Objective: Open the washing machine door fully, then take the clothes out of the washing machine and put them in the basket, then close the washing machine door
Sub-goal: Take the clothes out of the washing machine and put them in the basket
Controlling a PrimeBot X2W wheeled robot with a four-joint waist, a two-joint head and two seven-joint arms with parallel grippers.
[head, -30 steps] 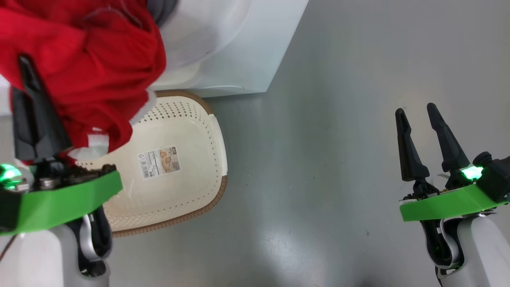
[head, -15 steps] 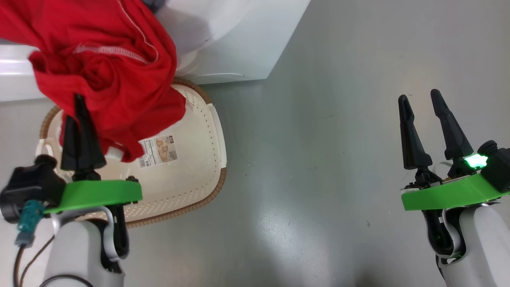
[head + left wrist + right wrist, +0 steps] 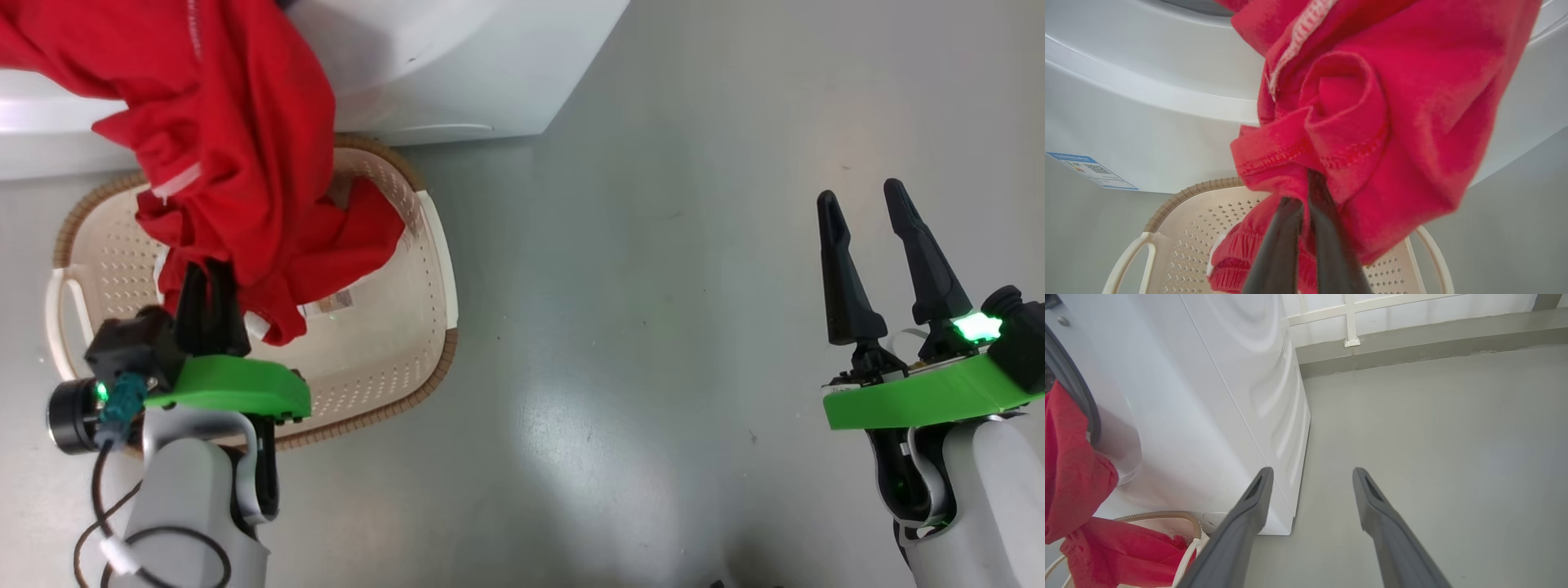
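Red knit clothes (image 3: pixel 245 155), soft, light and limp, drape from the washing machine (image 3: pixel 465 73) into the basket (image 3: pixel 441 253); lower folds lie inside. The left fingers (image 3: pixel 211 306) are pressed together, pinching a bunched fold, the surest hold. The right fingers (image 3: pixel 842 278) are spread, empty, well apart. Left wrist view shows the pinched stitched hem (image 3: pixel 1286 154); right wrist view shows fabric at the gasket (image 3: pixel 1079 392).

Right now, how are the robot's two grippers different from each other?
The left gripper is shut, pinching the red clothes; the right gripper is open and holds nothing. The left gripper hangs over the basket; the right gripper is over bare floor. Both have two long dark fingers on a green mount.
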